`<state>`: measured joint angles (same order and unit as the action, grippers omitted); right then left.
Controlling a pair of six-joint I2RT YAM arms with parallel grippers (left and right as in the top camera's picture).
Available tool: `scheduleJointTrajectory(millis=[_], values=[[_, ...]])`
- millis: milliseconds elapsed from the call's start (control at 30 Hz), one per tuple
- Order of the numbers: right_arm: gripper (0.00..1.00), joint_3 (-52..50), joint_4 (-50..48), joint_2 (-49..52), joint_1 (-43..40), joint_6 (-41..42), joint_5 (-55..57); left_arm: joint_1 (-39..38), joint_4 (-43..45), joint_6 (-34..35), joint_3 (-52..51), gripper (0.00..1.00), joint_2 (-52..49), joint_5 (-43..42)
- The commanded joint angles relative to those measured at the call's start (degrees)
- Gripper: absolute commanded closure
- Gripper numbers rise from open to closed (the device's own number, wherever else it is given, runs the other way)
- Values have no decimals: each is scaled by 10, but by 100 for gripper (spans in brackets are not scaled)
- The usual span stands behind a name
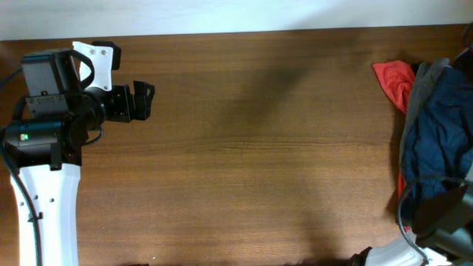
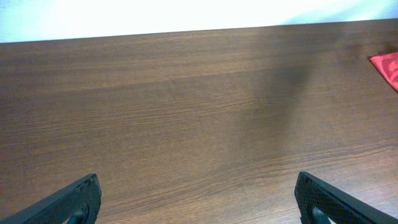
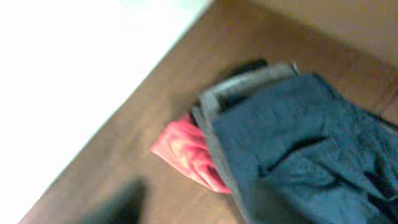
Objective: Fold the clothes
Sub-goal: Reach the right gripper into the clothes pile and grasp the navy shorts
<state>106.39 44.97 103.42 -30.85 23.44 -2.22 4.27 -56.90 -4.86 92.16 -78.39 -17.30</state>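
The clothes, dark navy blue shorts, lie crumpled in a heap at the table's right edge, and they fill the right side of the right wrist view. My right gripper is a dark shape over the near end of that heap. Its fingers are open, but how far, and whether they are moving, is unclear. My left gripper hovers over bare wood at the far left, far from the shorts. It is open, with both fingertips wide apart and nothing between them.
A grey garment lies under the shorts' far edge. A red cloth pokes out to the left of the heap and shows at the right border of the left wrist view. The brown wooden table ends at a white strip at the back.
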Motion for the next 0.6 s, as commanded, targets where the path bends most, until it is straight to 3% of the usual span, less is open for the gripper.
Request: scheduleJointTrajectory(millis=[0, 333, 400, 467, 500, 533, 567], values=[[22, -3, 1, 54, 5, -6, 8, -1, 3, 1, 13, 1, -3, 7], [18, -3, -67, 181, 5, 12, 29, -1, 4, 1, 13, 1, -3, 7], [21, -3, -76, 202, 5, 33, 29, -1, 7, 1, 13, 1, -3, 13], [41, -3, -77, 216, 5, 43, 27, -1, 7, 1, 13, 1, -3, 24], [65, -3, -75, 217, 5, 43, 25, -1, 7, 1, 13, 1, -3, 24], [80, -3, -72, 217, 5, 43, 24, -1, 7, 1, 13, 1, -3, 23], [84, -3, -69, 211, 5, 38, 16, -1, 7, 1, 13, 1, -3, 24]])
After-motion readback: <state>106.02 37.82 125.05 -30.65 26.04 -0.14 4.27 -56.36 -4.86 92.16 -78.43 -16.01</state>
